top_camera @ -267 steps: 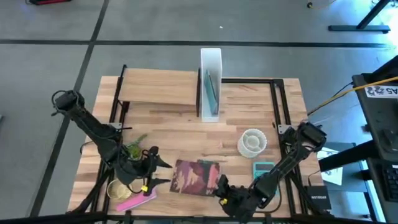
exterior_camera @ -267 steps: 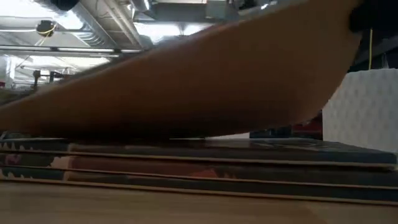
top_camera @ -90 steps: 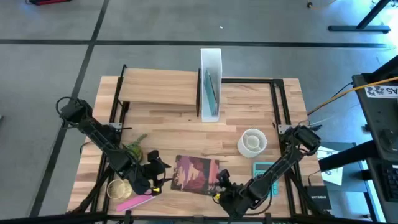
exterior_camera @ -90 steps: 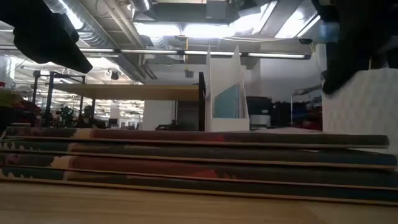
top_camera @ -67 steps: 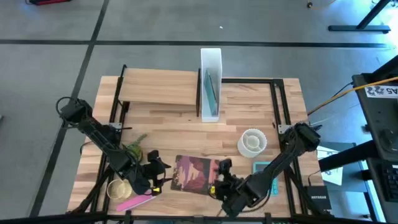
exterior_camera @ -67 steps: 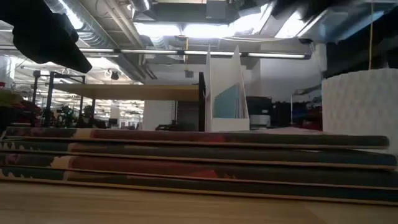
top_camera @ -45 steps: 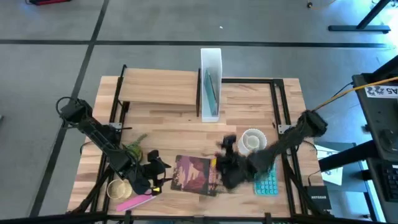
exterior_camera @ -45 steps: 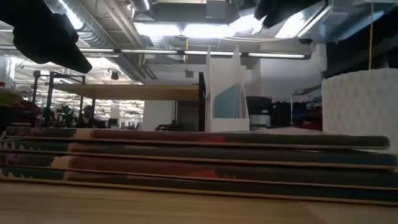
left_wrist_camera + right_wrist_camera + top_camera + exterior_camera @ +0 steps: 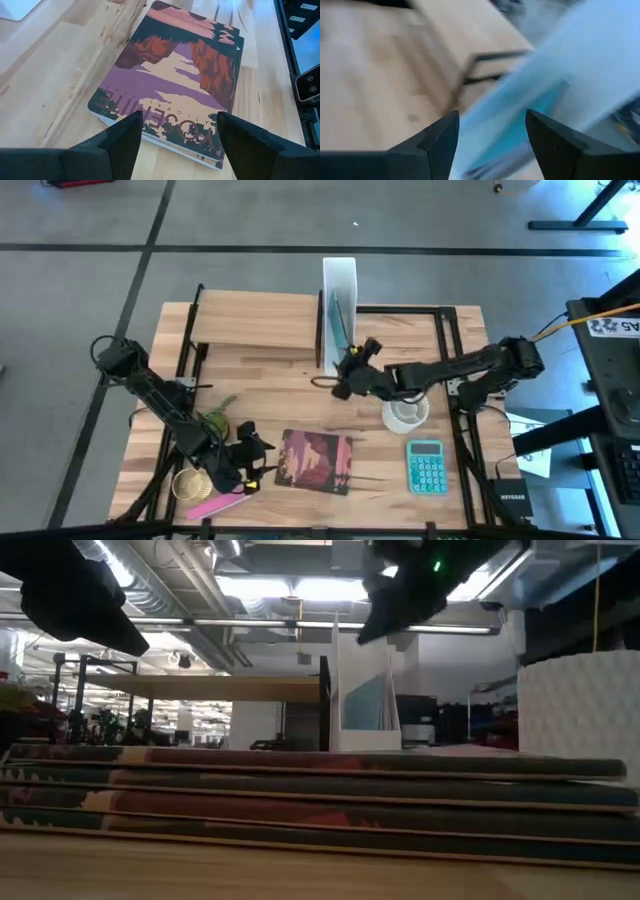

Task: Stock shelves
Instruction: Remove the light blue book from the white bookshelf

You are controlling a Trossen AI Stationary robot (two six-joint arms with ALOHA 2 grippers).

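**Right gripper at the file box, empty**

My right gripper (image 9: 348, 376), fingers spread with nothing between them, sits just beside the white file box (image 9: 338, 280). My left gripper (image 9: 262, 460), also spread, faces the Yosemite book (image 9: 318, 463). Wood shelf (image 9: 255, 322) adjoins the box.

Low light-wood plank shelf (image 9: 262, 321) at table's far edge, upright white file box (image 9: 338, 280) beside.

The left arm reaches from the worktop's left edge toward its near edge, its left gripper (image 9: 262, 460) low over the near-left part with fingers (image 9: 240, 142) spread apart. The right arm stretches from the right edge across toward the worktop's middle, its right gripper (image 9: 343, 380) raised, fingers (image 9: 555, 137) parted and holding nothing.
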